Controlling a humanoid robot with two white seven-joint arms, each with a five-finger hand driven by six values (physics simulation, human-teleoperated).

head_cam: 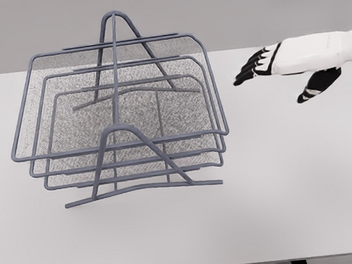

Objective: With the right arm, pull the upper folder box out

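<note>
Right hand nears the stacked mesh trays, holding nothing.

The right hand (282,64) hovers at upper right, fingers (248,71) spread and empty, apart from the upper tray (115,94) in the wire rack (127,143) at centre-left on the desk (295,189). The tray looks light, stiff, probably slick; its right rim wire seems the likeliest hold.

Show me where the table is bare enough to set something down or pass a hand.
Bare table lies right of the wire tray rack, under and past the right hand, fingers spread and holding nothing. A wide strip runs along the near edge below the rack's base. The left-centre is crowded: the three stacked mesh trays fill it.
</note>
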